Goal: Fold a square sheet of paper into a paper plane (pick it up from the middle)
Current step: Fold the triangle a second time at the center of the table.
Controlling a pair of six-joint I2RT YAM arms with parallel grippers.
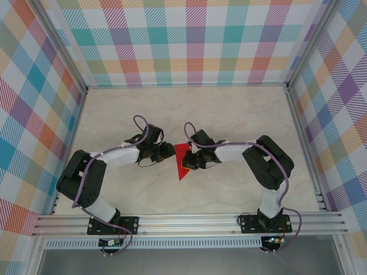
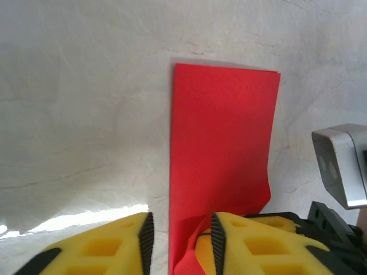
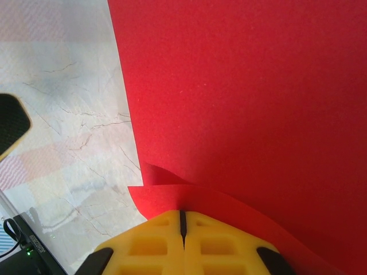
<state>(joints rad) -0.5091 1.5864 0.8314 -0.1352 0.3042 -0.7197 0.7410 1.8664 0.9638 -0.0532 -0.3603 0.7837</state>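
While the thin, bright red, folded sheet of paper [image 1: 183, 159] is being kept mid-way on the pale marbled tabletop [image 1: 229, 109], between both arms, its right side is being clamped by the right pincer [image 1: 191, 160], jaws fully closed. The left pincer [image 1: 168, 151] is being held part-open, its yellow fingers [image 2: 114, 240] straddling the left edge and judged not to be pinching. The long axis is being presented far-to-near, tip toward the bases. The right arm is nearer, and bare tabletop is being left all round.

Marbled tabletop [image 1: 189, 109], plaid walls [image 1: 183, 40]
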